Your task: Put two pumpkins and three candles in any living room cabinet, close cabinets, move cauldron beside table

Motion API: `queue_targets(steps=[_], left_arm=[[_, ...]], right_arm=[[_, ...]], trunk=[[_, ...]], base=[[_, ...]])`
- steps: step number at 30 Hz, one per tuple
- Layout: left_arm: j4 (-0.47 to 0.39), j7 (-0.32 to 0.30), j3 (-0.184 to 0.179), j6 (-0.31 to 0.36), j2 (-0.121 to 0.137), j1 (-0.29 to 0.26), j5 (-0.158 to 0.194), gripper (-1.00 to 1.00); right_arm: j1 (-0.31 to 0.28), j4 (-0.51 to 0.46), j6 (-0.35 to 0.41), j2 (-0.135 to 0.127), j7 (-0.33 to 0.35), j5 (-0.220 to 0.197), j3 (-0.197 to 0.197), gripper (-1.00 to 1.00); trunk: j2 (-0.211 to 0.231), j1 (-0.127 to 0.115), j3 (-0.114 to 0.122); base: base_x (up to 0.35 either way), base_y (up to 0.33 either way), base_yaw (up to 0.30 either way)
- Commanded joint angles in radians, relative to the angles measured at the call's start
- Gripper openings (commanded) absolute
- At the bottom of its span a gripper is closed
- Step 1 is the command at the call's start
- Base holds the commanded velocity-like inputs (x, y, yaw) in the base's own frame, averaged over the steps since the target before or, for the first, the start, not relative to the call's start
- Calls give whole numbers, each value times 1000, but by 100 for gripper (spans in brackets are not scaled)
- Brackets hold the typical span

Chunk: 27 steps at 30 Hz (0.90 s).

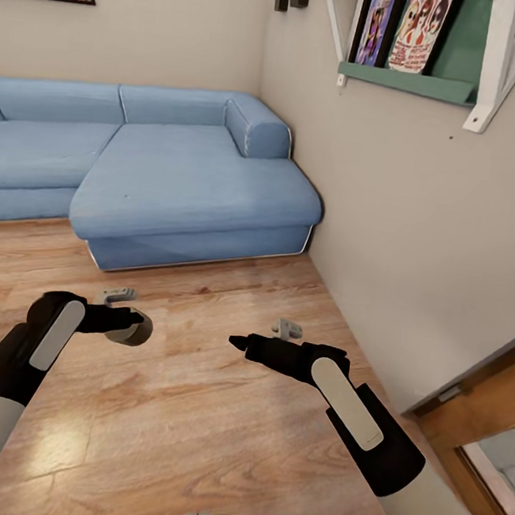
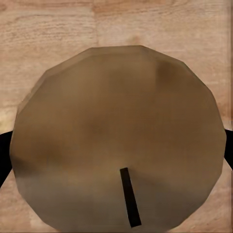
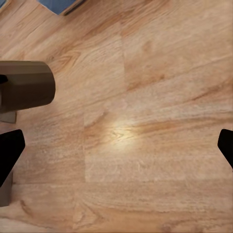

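grey-beige candle point(image 1: 131, 330), gripped above floor

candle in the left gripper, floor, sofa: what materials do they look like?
Candle: matte grey-beige, wax-like, dark wick on top.
Floor: wood planks, visible grain, semi-gloss glare spot; could be laminate.
Sofa: light blue upholstery, probably fabric, soft matte with piped seams.

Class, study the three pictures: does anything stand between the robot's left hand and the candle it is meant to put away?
Nothing does. The left hand is already shut on the candle, with the candle's flat top against the wrist camera. The right hand hangs open over the bare wood floor. No cabinet is visible.
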Motion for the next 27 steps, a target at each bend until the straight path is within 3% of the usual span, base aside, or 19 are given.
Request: queue_targets(steps=[1,7,18,27], left_arm=[[-1,10,-2,2,1,-1,10,-100],[-1,10,-2,2,-1,-1,10,-100],[-6,10,-2,2,-3,0,10,-100],[-11,10,-2,2,-4,-1,12,-100]], right_arm=[[-1,-1,-1,-1,-11,-10,2,100],[-1,-1,-1,1,-11,-8,2,100],[-1,-1,-1,4,-11,-9,2,100],[-1,0,-2,7,-22,-8,0,100]], trunk=[[0,-1,3],[1,-4,26],[4,-9,70],[4,-9,77]], base=[[-212,0,0],[-206,0,0],[-25,0,0],[-1,0,125]])
